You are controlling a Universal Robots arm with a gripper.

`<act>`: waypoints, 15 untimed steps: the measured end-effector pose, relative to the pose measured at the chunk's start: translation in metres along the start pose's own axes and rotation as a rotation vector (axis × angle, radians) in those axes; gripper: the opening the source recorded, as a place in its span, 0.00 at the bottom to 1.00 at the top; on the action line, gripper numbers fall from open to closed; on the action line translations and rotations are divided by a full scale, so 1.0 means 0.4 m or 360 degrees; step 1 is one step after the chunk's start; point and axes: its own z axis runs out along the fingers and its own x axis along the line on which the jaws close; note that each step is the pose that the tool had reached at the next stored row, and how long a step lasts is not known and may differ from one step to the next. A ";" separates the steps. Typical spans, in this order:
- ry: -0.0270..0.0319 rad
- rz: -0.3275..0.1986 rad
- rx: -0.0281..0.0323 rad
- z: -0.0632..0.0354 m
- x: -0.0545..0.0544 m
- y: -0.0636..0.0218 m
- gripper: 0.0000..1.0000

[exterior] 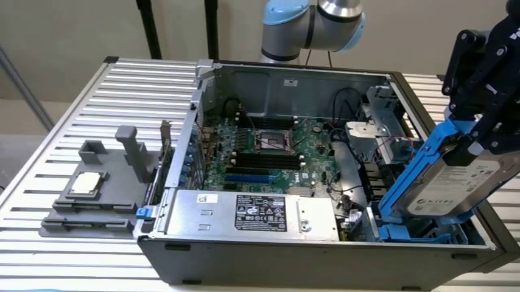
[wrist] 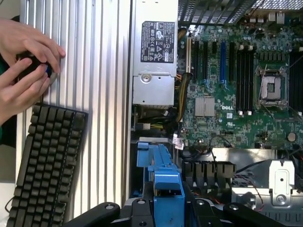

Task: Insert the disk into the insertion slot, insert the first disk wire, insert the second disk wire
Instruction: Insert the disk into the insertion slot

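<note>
The disk [exterior: 456,190], a silver-grey drive with a white label in a bright blue carrier [exterior: 418,167], hangs tilted on edge over the near corner of the open computer case at the exterior view's right. My black gripper [exterior: 479,143] is shut on its upper end. In the wrist view the carrier's blue edge [wrist: 166,189] runs between my fingers [wrist: 137,208]. The disk's lower end reaches the blue rails of the insertion slot [exterior: 406,232], also visible below the carrier in the wrist view [wrist: 150,155]. Thin red wires [exterior: 398,143] lie beside the slot; I cannot tell which are the disk wires.
A silver power-supply box [exterior: 252,213] sits along the case's near wall, with the motherboard [exterior: 268,149] behind it and a bare metal bracket cage [exterior: 380,118] at the far right. A grey fixture [exterior: 89,194] stands on the slatted table. A person's hands [wrist: 23,61] rest above a keyboard [wrist: 47,170].
</note>
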 end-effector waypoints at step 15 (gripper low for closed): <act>-0.00163 -0.0028 -0.00003 0.017 0.001 0.000 0.32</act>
